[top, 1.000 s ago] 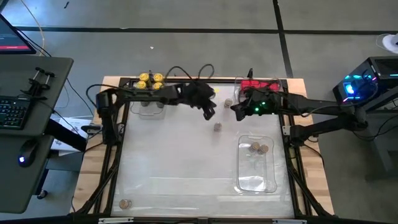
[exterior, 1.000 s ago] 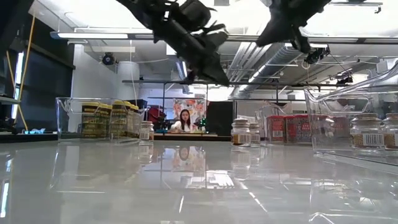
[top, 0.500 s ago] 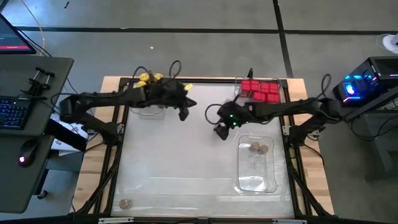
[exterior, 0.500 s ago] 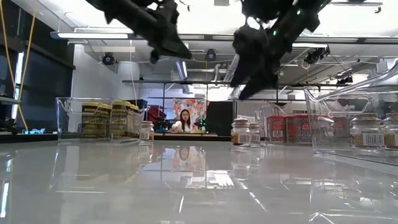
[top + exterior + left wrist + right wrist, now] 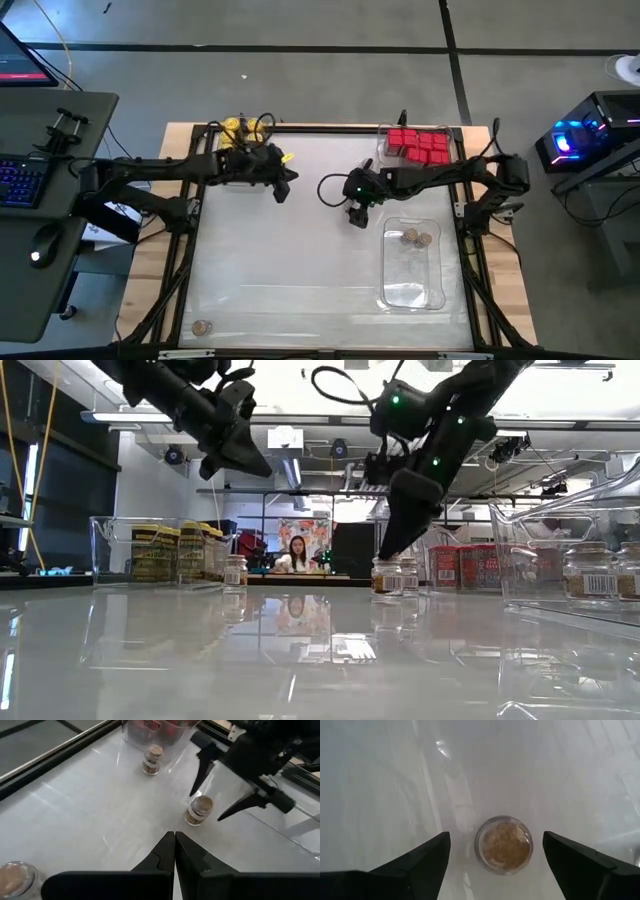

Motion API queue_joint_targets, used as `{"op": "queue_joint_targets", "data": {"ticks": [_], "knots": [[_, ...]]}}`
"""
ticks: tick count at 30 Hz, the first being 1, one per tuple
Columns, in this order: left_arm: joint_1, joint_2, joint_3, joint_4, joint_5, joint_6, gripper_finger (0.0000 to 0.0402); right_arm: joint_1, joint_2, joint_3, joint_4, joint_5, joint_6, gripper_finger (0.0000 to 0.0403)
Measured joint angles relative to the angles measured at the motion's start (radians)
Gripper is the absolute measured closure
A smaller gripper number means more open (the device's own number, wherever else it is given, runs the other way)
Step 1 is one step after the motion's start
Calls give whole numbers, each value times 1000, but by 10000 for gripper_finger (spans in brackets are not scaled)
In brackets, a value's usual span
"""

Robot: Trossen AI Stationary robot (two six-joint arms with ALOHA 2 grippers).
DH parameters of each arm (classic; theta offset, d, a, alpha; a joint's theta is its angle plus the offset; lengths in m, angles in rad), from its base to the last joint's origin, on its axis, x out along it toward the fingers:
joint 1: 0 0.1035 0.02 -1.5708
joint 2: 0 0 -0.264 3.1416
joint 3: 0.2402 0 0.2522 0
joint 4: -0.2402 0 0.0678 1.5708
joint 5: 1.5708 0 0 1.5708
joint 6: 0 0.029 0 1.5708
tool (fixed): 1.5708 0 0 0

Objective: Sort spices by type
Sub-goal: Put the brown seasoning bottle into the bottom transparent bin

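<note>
So this is the approach step for one of the loose tan jars (image 5: 504, 843). The right gripper (image 5: 492, 852) hangs right above it mid-table, jaws spread wide with a finger on either side of the lid, gripping nothing yet. The left wrist view shows the same thing from the side: jar (image 5: 199, 810) standing upright between those two open fingers. My guess at the next move: drop a bit lower, squeeze on the jar, then carry it to the clear tray (image 5: 436, 268) near the right edge, where two tan jars (image 5: 416, 238) already sit.

The left gripper (image 5: 174, 851) is pinched fully shut, empty, hovering just beside the yellow jars (image 5: 238, 126) at the back left. Red boxes (image 5: 417, 144) sit back right, and one more tan jar (image 5: 152, 759) stands near them.

Versus a second ago, the right arm has swung down from the red boxes to this jar and opened its jaws, and the left arm has pulled back from the middle toward the yellow corner.
</note>
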Motion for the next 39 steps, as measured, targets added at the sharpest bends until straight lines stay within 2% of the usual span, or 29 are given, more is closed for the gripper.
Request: {"op": "queue_joint_targets", "data": {"ticks": [9,12,16,17,21,26,30,34,39], "knots": [[-12,0,-39,53,0,-51,402,0,92,0,26,22,62,95],[-13,0,-39,53,0,-51,401,0,97,0,29,32,118,128],[-13,0,-39,53,0,-37,401,0,87,0,47,81,138,204],[-12,0,-39,53,0,-28,402,0,82,0,57,81,137,217],[-10,0,-39,52,0,-10,402,0,40,0,54,81,137,218],[-3,1,-39,61,-4,8,402,20,-112,0,-43,9,169,218],[2,33,-39,138,6,9,401,95,-268,0,-160,-34,262,218],[3,93,-38,254,71,-18,402,237,-408,1,-272,-23,401,218],[3,182,-38,364,128,-94,402,448,-468,-21,-465,41,644,218]]}}
